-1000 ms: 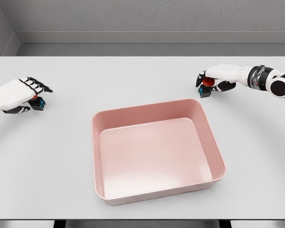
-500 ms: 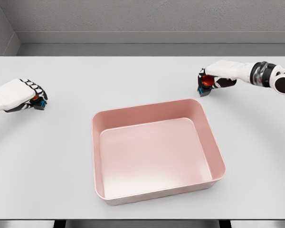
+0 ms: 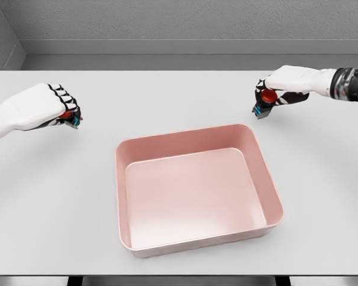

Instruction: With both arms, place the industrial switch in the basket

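Observation:
A pink rectangular basket sits in the middle of the grey table, with nothing inside. My left hand hovers at the left, fingers curled around a small industrial switch; only a bit of its red button and blue base shows. My right hand is at the upper right, above the table, shut on a second switch with a red button and a dark, blue-edged body. Both hands are lifted off the table and lie outside the basket's rim.
The grey table runs to a grey back wall. Its front edge lies just below the basket.
My left hand has risen and moved right toward the basket with its switch. My right hand has lifted its switch off the table and tilted it.

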Robot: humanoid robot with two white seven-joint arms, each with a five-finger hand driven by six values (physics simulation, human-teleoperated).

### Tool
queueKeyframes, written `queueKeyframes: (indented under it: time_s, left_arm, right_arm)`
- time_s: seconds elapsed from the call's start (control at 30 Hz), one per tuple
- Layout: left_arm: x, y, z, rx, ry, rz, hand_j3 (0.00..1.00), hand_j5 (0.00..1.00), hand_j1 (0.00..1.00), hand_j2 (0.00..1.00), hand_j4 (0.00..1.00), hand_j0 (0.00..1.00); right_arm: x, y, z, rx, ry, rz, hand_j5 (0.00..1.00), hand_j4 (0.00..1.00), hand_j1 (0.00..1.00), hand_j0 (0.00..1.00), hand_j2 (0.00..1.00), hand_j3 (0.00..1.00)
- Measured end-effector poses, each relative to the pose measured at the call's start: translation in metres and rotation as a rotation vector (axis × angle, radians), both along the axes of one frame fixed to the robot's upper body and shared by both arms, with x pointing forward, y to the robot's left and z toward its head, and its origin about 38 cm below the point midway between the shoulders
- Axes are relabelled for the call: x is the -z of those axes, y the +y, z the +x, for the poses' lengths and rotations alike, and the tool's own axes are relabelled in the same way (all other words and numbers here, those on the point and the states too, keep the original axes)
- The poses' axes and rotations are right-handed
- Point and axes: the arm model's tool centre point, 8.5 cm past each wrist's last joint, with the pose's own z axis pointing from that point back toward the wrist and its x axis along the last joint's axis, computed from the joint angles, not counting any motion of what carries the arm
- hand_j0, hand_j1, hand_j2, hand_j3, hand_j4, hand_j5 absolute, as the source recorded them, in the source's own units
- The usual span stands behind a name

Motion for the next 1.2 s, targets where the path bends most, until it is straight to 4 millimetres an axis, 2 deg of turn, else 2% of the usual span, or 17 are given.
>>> queueKeyframes:
  time_s: [0.13,0.33,0.5,0.77,1.1,1.2]
  left_arm:
    - [-0.012,-0.023,-0.01,0.076,-0.028,-0.027,0.42,0.42,0.42,0.42,0.42,0.42]
    - [-0.026,-0.048,-0.02,0.153,-0.042,-0.098,0.42,0.42,0.42,0.42,0.42,0.42]
    - [-0.034,-0.07,-0.031,0.219,-0.044,-0.156,0.41,0.41,0.41,0.41,0.41,0.41]
    - [-0.033,-0.101,-0.042,0.297,-0.038,-0.241,0.4,0.4,0.4,0.4,0.4,0.4]
    - [-0.034,-0.126,-0.043,0.342,-0.038,-0.341,0.36,0.36,0.36,0.36,0.36,0.36]
    - [-0.027,-0.131,-0.047,0.347,-0.016,-0.384,0.36,0.36,0.36,0.36,0.36,0.36]
  right_arm:
    - [-0.008,0.0,-0.008,-0.039,-0.012,0.008,0.41,0.41,0.41,0.41,0.41,0.41]
    - [-0.021,-0.011,-0.02,-0.059,-0.016,0.045,0.41,0.41,0.41,0.41,0.41,0.41]
    - [-0.029,-0.012,-0.026,-0.072,-0.016,0.079,0.41,0.41,0.41,0.41,0.41,0.41]
    - [-0.037,0.006,-0.043,-0.152,-0.017,0.103,0.41,0.41,0.41,0.41,0.41,0.41]
    - [-0.058,0.011,-0.069,-0.222,-0.039,0.112,0.41,0.41,0.41,0.41,0.41,0.41]
    - [-0.058,0.012,-0.079,-0.238,-0.028,0.119,0.41,0.41,0.41,0.41,0.41,0.41]
